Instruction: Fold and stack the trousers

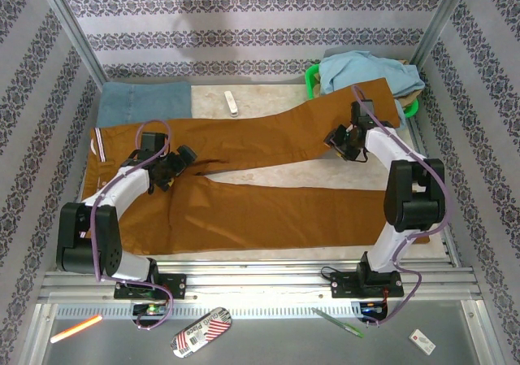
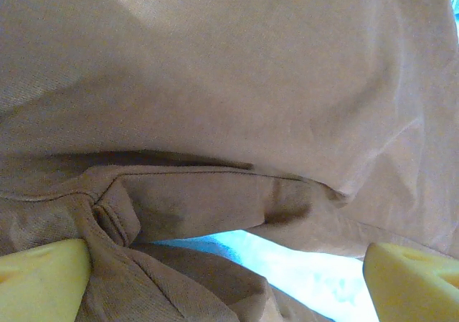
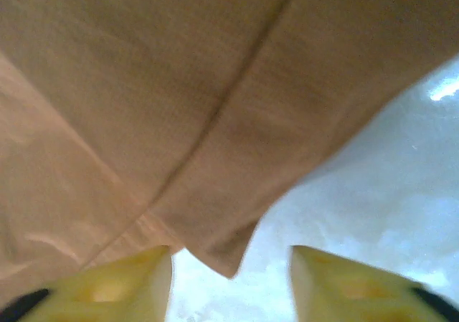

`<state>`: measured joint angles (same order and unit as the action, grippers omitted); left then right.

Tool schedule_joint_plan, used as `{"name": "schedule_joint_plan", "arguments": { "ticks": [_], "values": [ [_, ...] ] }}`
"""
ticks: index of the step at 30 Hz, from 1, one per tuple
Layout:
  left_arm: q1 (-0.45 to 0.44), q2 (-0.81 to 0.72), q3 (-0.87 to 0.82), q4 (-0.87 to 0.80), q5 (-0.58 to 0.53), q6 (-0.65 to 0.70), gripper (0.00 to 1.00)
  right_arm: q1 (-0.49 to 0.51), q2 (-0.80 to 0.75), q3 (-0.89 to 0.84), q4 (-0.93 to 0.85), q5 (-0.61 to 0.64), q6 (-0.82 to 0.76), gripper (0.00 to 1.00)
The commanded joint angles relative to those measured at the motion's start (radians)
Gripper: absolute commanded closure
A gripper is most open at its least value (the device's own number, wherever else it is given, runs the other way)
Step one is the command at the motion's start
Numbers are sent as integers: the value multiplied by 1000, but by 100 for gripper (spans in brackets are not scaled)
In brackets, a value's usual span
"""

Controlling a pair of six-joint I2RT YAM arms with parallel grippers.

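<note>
The rust-brown trousers (image 1: 244, 210) lie spread flat on the table, waistband at the left with its striped lining (image 1: 100, 144) showing and the two legs splayed toward the right. My left gripper (image 1: 183, 160) hovers at the crotch, where the legs part. In the left wrist view its yellow fingers (image 2: 43, 279) stand wide apart, open (image 2: 229, 282), over a bunched seam of the trousers (image 2: 215, 64). My right gripper (image 1: 340, 141) is at the lower edge of the far leg. It is half open (image 3: 229, 282) and closing, and a corner of the trousers (image 3: 222, 254) hangs between its fingers without touching them.
A denim-blue cloth (image 1: 146, 101) lies at the back left, a small white object (image 1: 231, 102) beside it. A green basket (image 1: 312, 79) holding pale blue cloth (image 1: 370, 68) stands at the back right, the far trouser leg reaching it. A marker (image 1: 77, 329), a wrapper (image 1: 201, 332) and a pen (image 1: 337, 322) lie by the front rail.
</note>
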<state>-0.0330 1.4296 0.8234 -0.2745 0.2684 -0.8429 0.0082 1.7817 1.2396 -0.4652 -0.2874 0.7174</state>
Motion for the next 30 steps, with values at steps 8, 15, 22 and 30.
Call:
{"name": "schedule_joint_plan", "arguments": {
  "ticks": [8, 15, 22, 30],
  "values": [
    [-7, -35, 21, -7, -17, 42, 3, 4, -56, 6, 63, 10, -19, 100],
    [-7, -57, 3, 8, 2, 54, 4, 53, -319, -202, -8, 189, 6, 100],
    [-7, -57, -47, 63, 32, 44, 4, 54, -481, -500, -28, 222, 68, 100],
    [-7, -73, -83, 87, 69, 36, 4, 29, -525, -557, -88, 258, 88, 72]
  ]
}}
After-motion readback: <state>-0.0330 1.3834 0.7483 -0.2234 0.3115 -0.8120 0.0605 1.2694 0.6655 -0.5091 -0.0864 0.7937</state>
